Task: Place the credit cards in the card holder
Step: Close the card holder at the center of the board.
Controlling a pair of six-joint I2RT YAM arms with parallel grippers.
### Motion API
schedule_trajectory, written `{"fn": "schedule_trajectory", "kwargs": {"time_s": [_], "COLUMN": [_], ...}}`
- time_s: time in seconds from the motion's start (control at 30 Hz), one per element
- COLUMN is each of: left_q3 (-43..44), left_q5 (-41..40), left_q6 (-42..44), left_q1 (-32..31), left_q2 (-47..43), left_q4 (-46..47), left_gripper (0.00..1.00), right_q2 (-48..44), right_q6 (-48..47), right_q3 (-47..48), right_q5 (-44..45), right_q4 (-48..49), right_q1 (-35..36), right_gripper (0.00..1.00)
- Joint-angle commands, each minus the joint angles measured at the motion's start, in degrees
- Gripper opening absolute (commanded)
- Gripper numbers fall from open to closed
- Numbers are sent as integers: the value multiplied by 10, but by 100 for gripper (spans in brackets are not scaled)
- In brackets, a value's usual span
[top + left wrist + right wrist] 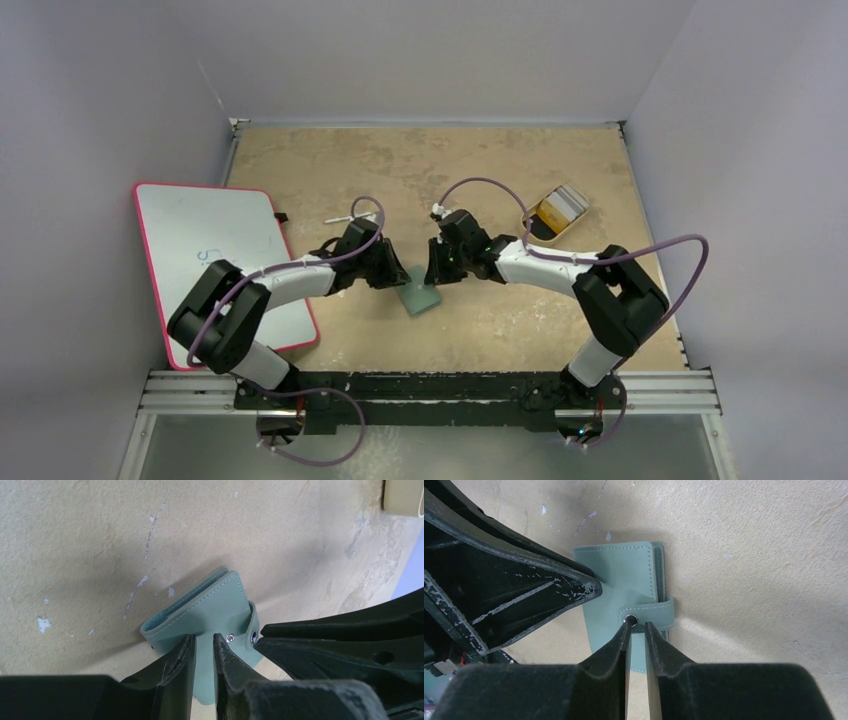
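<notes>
Two arms meet over the closed wallet [424, 298] on the table [330, 170], its long axis 11-to-5 o'clock. Right gripper [637, 624], jaws slightly apart, noses its snap [630, 619] at 1 o'clock; left gripper [202, 640], nearly closed, grip unclear, at 10.

The card holder [619, 575] is seen lying flat and closed on the tan, flecked table [754, 550], its stitched cover turned up. A strap [659, 611] is wrapped round the card holder's right edge and ends at a snap button [630, 620] on the cover. Right at that button the right gripper [636, 627] is poised, its jaws parted by only a narrow slit, and one fingertip [623, 632] is pressed against the button's rim. Across the card holder's left side a black, scuffed finger of the left gripper [534, 595] is laid, its pointed tip set over the cover.
</notes>
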Motion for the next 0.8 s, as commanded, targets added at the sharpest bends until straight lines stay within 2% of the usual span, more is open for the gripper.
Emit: {"fn": "schedule_trajectory", "kwargs": {"time_s": [0.0,0.67,0.77], "left_q3": [14,11,7], "left_q5": [5,-6,11], "left_q6": [11,7,-10], "left_q1": [1,1,1], "left_q2": [24,19,28], "left_q4": [15,5,35], "left_gripper": [18,18,18], "right_q2": [5,45,62], "right_q6": [-11,-40,-48], "right_q3": [1,18,57], "right_q5": [-22,-47,-23], "right_q4": [25,3,-23], "right_q1": [0,0,1], "right_gripper": [18,19,17]}}
